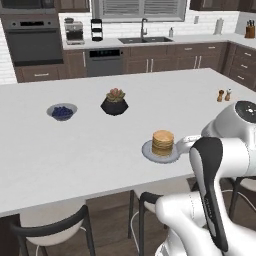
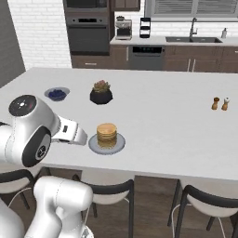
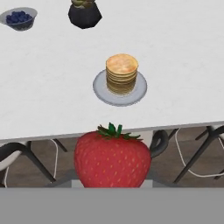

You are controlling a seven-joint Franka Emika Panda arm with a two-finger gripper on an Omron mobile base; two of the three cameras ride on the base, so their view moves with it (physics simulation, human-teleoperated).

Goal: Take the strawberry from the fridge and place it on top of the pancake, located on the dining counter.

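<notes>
The strawberry (image 3: 112, 158), bright red with a green leafy cap, looms large at the bottom of the hand view, and my gripper (image 2: 82, 138) is shut on it; the berry hides the fingertips. It hangs just off the near edge of the dining counter (image 1: 75, 150), short of the pancake (image 3: 121, 73). The pancake (image 1: 163, 142) is a short golden-tan stack on a small round grey plate (image 3: 99, 91), close to the near edge. In the right base view my hand reaches toward the pancake (image 2: 107, 134) from the left. The fridge is out of view.
A bowl of dark blue berries (image 1: 62, 111) and a black pot with a plant (image 1: 114, 102) stand farther back on the counter. Two small shakers (image 1: 224, 95) sit at the right. Dark-framed stools (image 1: 50, 225) line the near side below the edge.
</notes>
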